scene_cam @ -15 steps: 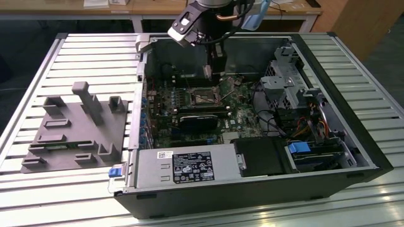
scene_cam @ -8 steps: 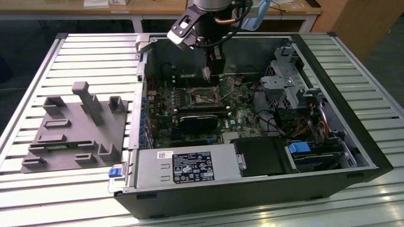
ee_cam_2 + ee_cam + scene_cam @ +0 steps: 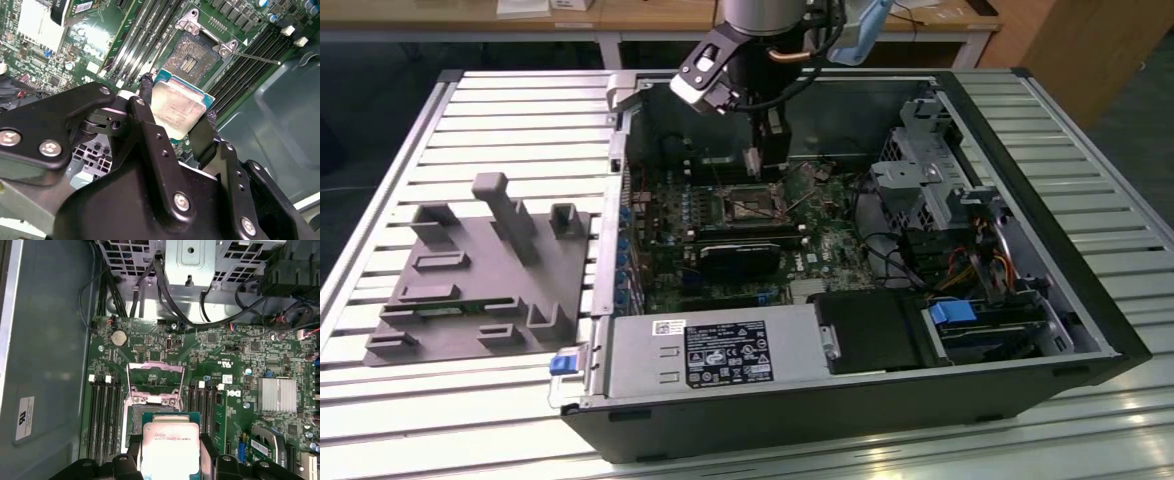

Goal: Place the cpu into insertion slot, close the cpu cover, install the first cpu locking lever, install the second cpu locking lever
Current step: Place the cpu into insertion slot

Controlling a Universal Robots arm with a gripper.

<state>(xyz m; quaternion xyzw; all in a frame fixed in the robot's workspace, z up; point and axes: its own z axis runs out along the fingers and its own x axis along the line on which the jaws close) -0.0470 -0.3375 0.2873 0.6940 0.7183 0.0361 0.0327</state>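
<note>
A robot arm reaches down into an open computer case that lies on a slatted metal surface. The black hand grips the cpu by two opposite edges, its pale metal top facing the wrist cameras. In both wrist views the chip hangs above the green motherboard, close to the insertion slot but not seated in it. The slot's dark centre is uncovered. The cpu cover (a thin silver frame with a window) stands flipped open on the slot's far side. Long black memory slots flank the socket. A grey moulded fixture sits beside the case, at the exterior view's left.
</note>
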